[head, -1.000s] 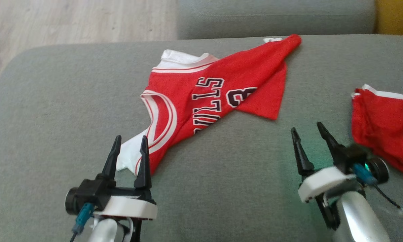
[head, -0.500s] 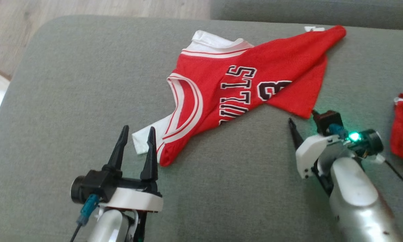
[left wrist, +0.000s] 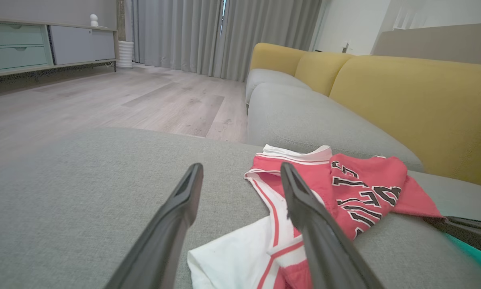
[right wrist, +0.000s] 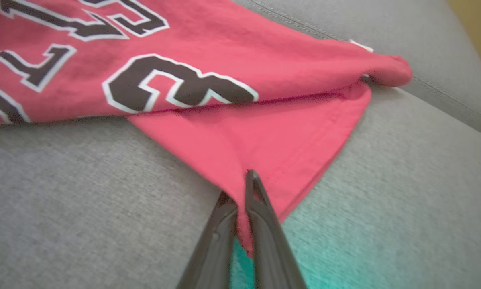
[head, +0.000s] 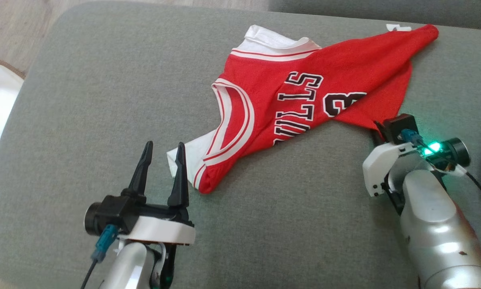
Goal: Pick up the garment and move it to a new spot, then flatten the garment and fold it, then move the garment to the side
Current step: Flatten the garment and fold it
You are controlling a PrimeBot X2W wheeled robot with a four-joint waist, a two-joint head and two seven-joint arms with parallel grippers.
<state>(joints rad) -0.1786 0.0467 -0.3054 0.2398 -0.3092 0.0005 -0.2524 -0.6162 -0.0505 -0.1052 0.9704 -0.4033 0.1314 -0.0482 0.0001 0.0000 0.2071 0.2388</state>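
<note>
Right wrist view: garment (right wrist: 224,100) corner apparently pinched in near-closed right claw (right wrist: 238,185).

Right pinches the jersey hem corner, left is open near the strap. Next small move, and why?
Probably lower the left gripper onto the jersey's white corner and close. The right gripper pinches the hem; the left's open jaws sit beside that corner, gripping nothing.

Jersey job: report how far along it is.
Done: nothing yet; the jersey lies skewed and doubled over on the grey cushion. In hand: the right tool pinches its hem corner; the left tool stands open by the white shoulder. Left: lift, move, flatten, fold, set aside.
</note>
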